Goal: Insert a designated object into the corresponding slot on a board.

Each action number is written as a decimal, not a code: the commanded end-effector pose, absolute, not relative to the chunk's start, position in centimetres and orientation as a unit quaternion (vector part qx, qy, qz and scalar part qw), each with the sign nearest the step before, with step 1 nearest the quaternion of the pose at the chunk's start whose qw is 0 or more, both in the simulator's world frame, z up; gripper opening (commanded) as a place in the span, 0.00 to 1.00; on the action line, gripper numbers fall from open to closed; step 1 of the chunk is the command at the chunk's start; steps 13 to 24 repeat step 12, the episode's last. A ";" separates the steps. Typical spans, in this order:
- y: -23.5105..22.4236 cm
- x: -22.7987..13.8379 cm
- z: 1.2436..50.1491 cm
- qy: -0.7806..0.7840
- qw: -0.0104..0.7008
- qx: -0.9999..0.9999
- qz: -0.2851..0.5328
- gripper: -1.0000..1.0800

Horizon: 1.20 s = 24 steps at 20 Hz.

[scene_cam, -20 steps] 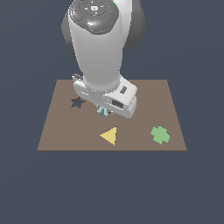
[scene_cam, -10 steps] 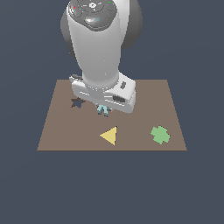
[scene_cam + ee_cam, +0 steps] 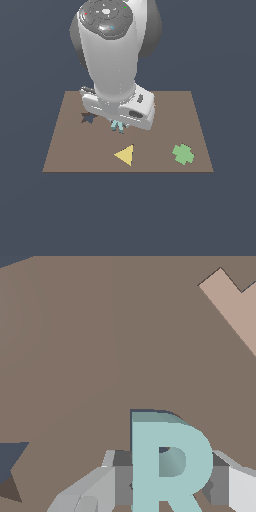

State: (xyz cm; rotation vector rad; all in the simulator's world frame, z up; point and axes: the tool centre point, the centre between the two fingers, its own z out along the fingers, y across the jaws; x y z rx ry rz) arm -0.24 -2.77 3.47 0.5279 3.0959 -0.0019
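Lower now, hand [image 3: 119, 128] nears brown board [image 3: 165, 107].

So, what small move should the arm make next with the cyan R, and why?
Probably a short, straight lowering, then release. In the wrist view the cyan R sits between the fingers, and a thin dark edge of the slot shows just past its top, so it looks nearly aligned over the board.
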 end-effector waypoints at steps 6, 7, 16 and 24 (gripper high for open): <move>-2.8 -0.3 3.0 0.986 0.000 0.168 -0.001 0.96; -2.8 -0.3 3.0 0.986 0.000 0.168 -0.001 0.96; -2.8 -0.3 3.0 0.986 0.000 0.168 -0.001 0.96; -2.8 -0.3 3.0 0.986 0.000 0.168 -0.001 0.96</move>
